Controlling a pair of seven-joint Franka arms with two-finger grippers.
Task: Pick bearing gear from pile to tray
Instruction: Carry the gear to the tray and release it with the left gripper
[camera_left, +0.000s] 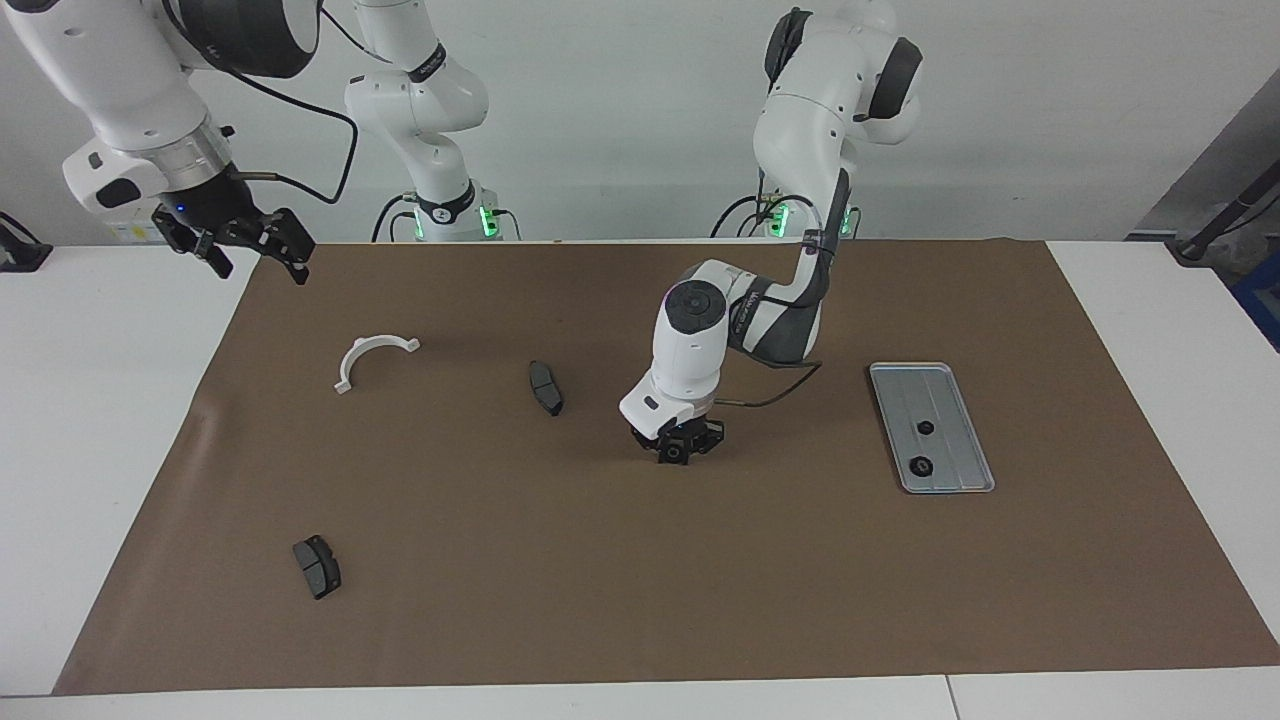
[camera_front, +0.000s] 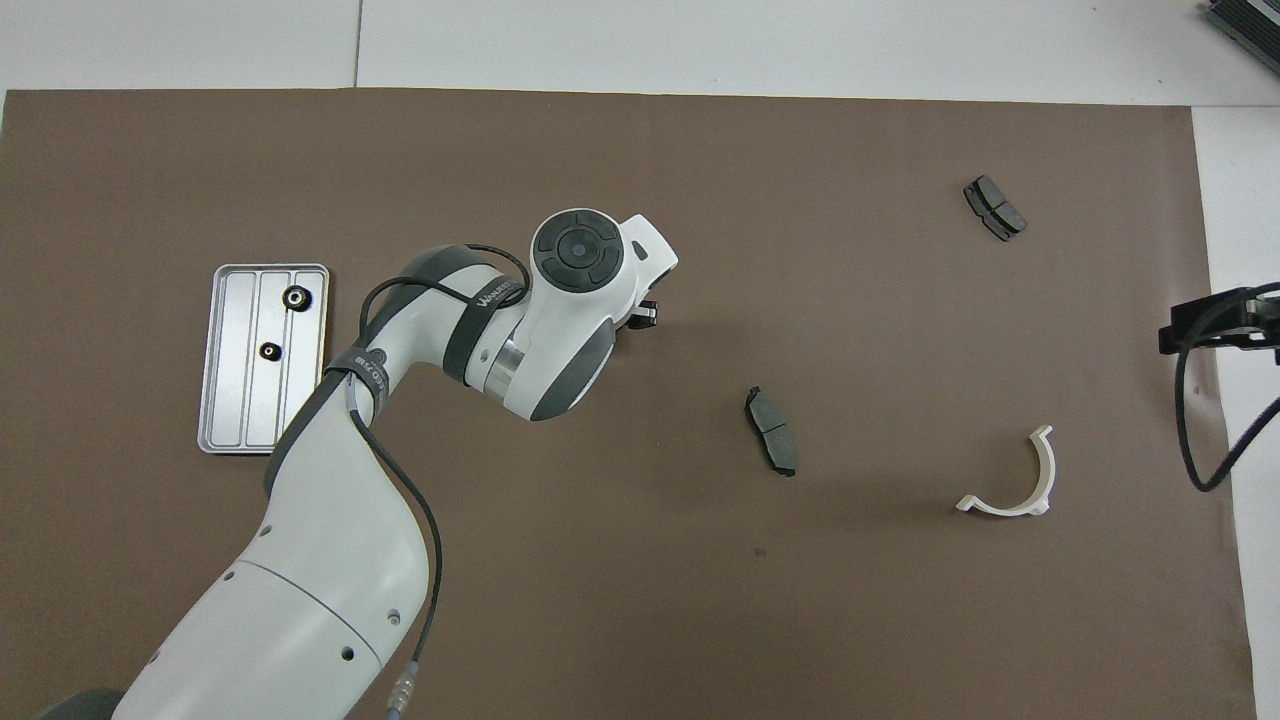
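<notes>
My left gripper (camera_left: 686, 447) is low over the middle of the brown mat, shut on a small black round bearing gear (camera_left: 676, 454). In the overhead view the left arm's wrist hides the gear and only the gripper's edge (camera_front: 645, 314) shows. The silver ridged tray (camera_left: 964, 382) lies toward the left arm's end of the table and holds two black round gears (camera_left: 925, 427) (camera_left: 919, 465). It also shows in the overhead view (camera_front: 232, 420). The pile is a loose scatter. My right gripper (camera_left: 250, 248) is open and empty, raised over the mat's edge at the right arm's end.
A white half-ring bracket (camera_left: 372, 359) and a dark grey pad block (camera_left: 545, 387) lie between the grippers. A second pad block (camera_left: 317, 566) lies farther from the robots, toward the right arm's end. The brown mat (camera_left: 640, 580) covers most of the table.
</notes>
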